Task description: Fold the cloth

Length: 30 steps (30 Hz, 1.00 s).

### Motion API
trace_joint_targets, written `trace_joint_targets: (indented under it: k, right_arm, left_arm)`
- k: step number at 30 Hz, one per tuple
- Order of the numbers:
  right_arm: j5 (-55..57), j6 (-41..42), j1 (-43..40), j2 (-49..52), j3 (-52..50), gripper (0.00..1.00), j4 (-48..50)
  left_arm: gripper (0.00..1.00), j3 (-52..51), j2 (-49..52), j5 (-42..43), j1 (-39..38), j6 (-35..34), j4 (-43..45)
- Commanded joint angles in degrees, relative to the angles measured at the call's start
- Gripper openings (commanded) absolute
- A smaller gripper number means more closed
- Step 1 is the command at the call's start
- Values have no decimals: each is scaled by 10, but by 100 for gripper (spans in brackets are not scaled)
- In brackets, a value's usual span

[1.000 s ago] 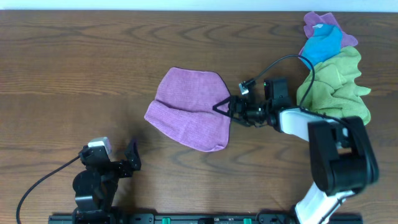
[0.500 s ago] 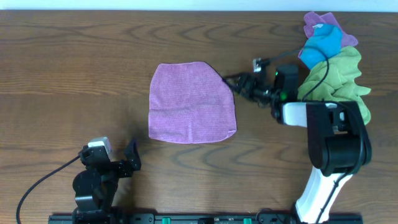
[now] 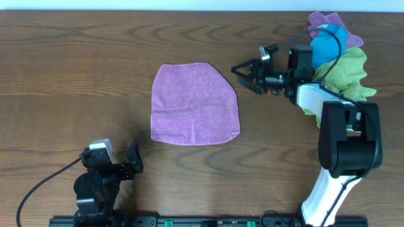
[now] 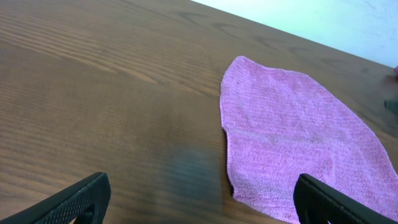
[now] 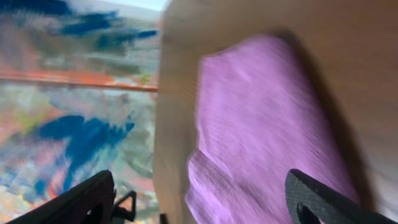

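The lavender-purple square microfibre cloth (image 3: 194, 104) is seen spread mostly flat on the brown wooden table (image 3: 76, 63), where a second earlier it was humped and pinched at its right edge. The right gripper (image 3: 242, 77), half a second ago at the cloth's upper-right corner, has been drawn clear to the right of it, jaws parted and nothing held. The left gripper (image 3: 135, 157) is parked below and to the left of the cloth, likewise spread and empty. A heap of lime-green, blue and purple cloths (image 3: 341, 69) is left well to the cloth's right. The flattening appears unfinished. No fold has yet been made, and an edge is judged to need gripping next.
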Motion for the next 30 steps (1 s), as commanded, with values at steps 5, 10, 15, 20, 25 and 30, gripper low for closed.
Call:
trace_joint_targets:
  k: [5, 10, 15, 20, 25, 30]
  right_arm:
    - [49, -120, 7, 0, 0, 94, -150]
    - [84, -158, 20, 0, -2, 99, -221]
    - [103, -167, 35, 17, -2, 99, -224]
    - [66, -140, 44, 66, -2, 99, -182]
    - [10, -43, 58, 115, -2, 99, -31]
    - [-21, 101, 60, 151, 29, 99, 252]
  left_arm:
    - [95, -10, -3, -2, -2, -2, -2]
    - [95, -10, -3, -2, -2, -2, -2]
    - [95, -10, -3, -2, -2, -2, -2]
    - [95, -10, -3, -2, -2, -2, -2]
    - [95, -10, -3, -2, -2, -2, -2]
    - [95, -10, -3, -2, -2, -2, -2]
